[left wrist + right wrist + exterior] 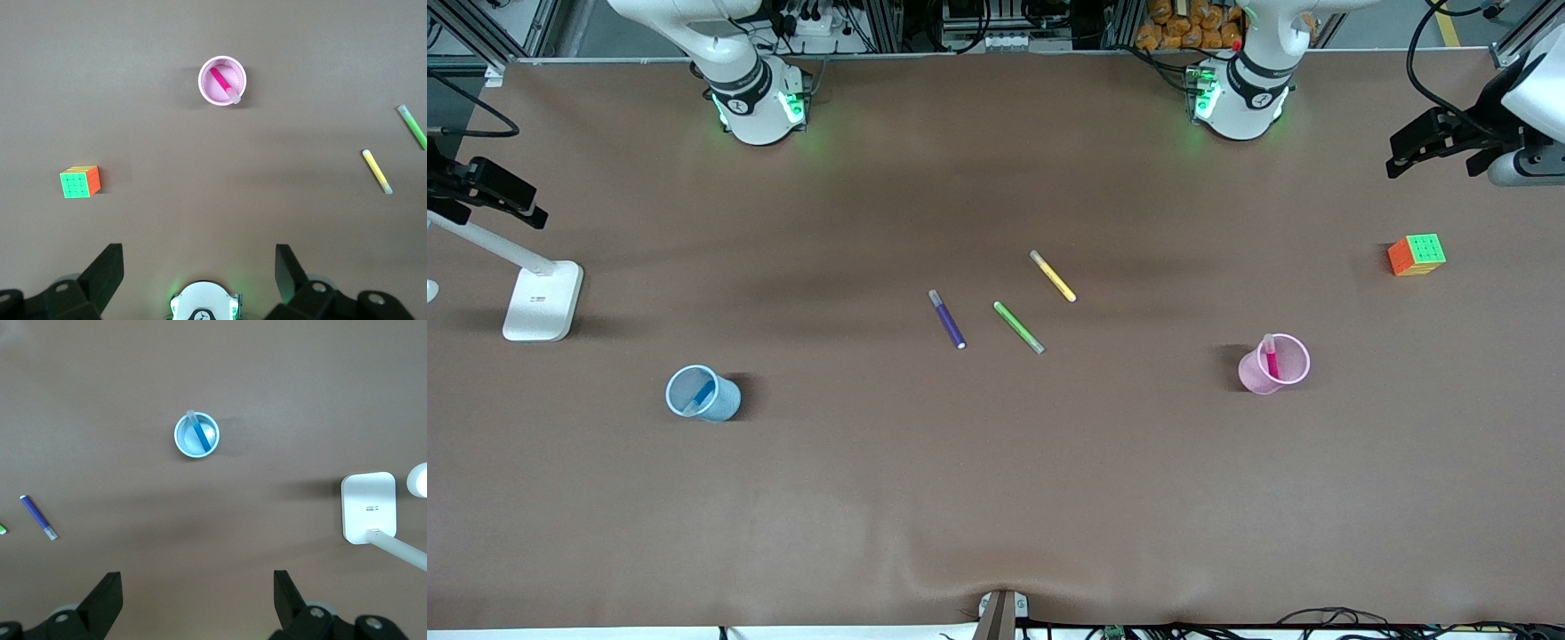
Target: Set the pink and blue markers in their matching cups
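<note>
Left claw [199, 267] raised above the tabletop [996, 498] at the right edge of the front view, fingers spread apart, nothing held. Right claw [197, 587] at the left edge, likewise spread and bare; both arms waiting. Lower right: pink cup [1274, 364] upright, pink marker [1271, 356] leaning inside, pale cap up over the rim. Lower left: blue cup [703, 394] with blue marker [699, 396] slanted inside. Centre: purple [947, 318], green [1019, 327] and yellow pens [1053, 276] lying flat, all diagonal. Upper right: puzzle cube [1416, 254].

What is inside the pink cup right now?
The pink marker stands tilted inside the pink cup, pale cap leaning on the rim. Its pink body shows plainly through the open mouth from the front.
</note>
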You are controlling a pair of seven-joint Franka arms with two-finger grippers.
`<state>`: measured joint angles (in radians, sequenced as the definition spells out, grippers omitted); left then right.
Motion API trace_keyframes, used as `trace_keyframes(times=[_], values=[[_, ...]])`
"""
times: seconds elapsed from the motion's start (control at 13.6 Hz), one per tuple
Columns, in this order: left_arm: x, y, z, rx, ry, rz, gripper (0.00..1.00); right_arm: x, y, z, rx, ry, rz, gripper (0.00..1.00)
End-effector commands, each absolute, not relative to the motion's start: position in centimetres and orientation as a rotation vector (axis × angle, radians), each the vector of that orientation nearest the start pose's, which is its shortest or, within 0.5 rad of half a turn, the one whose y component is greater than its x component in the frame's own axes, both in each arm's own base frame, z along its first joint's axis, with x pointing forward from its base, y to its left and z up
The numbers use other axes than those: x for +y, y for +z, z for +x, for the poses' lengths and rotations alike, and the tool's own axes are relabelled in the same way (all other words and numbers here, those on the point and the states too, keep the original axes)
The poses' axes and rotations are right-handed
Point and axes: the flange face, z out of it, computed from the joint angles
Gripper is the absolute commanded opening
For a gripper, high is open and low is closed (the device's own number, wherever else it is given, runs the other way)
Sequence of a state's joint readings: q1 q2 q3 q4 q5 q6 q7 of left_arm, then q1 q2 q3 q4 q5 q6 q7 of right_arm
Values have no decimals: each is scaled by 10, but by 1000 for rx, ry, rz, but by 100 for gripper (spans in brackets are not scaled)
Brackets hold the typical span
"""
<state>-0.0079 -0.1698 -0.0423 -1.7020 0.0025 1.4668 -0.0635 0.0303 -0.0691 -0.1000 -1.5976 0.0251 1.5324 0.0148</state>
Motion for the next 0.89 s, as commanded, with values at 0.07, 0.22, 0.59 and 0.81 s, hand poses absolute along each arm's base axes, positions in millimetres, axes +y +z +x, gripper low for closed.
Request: trace_keyframes(times=[0.07,0.22,0.59,0.81], values=[[-21,648,490,-21,126,-3124,100,-32,651,527,147,-12,-3115,100],[-20,648,490,-21,124,-3124,100,-36,652,526,151,-5,-3114,100],[-19,646,491,-24,131,-3124,100,-28,652,528,134,-5,-3113,100],[-19,645,492,-23,136,-3123,100,-37,652,527,156,0,-3114,100]])
